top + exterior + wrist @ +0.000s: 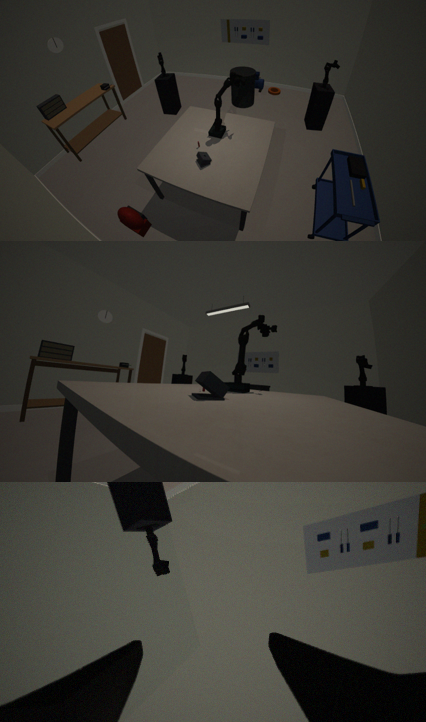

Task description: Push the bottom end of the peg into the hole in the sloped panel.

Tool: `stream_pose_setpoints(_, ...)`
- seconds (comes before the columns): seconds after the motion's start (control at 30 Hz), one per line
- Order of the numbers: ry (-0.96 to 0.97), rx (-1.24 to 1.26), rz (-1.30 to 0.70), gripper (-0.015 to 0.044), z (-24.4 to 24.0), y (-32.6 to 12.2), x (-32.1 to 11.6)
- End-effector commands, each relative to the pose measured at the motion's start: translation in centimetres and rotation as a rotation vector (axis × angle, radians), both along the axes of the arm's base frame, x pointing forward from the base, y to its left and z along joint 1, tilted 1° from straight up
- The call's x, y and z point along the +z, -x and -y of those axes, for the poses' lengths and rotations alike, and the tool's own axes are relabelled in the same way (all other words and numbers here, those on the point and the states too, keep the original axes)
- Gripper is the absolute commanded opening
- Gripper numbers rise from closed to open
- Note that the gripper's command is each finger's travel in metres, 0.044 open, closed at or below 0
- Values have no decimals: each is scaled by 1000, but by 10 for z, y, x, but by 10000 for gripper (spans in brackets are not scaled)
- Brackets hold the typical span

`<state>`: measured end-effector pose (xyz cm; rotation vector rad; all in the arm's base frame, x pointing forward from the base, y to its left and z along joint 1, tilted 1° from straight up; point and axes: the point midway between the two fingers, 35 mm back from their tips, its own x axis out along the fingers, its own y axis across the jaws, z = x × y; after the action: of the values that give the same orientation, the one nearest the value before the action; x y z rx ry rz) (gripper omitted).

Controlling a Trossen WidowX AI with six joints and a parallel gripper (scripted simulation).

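A small red peg stands upright on the table; in the exterior view the dark block partly hides it. The sloped panel is a dark grey block tilted on a flat base. A small dark hole shows in its upper face in the top view; the hole's shape is too small to tell. My gripper is open and empty, with its two dark fingers wide apart in the wrist view. It is raised high, far from the peg and the panel, on the robot's far side from them.
The arm's base stands on the table behind the peg and panel. A dark barrel stands on the floor beyond the table. A blue cart is at the right, and a wooden bench at the left.
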<state>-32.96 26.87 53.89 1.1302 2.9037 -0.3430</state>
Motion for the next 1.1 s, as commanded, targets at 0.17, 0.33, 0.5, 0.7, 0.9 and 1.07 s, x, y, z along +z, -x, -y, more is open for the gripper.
stream_pose_setpoints(0.17,15,-36,7,440,-13,-8,-6)
stream_pose_setpoints(0.33,41,-96,18,440,-34,-23,-15)
stream_pose_setpoints(0.5,68,-156,28,440,-53,-40,-25)
stream_pose_setpoints(0.7,91,-219,22,440,-72,-61,-31)
stream_pose_setpoints(0.9,95,-265,-10,440,-82,-83,-28)
stream_pose_setpoints(1.07,118,-327,4,440,-99,-104,-38)
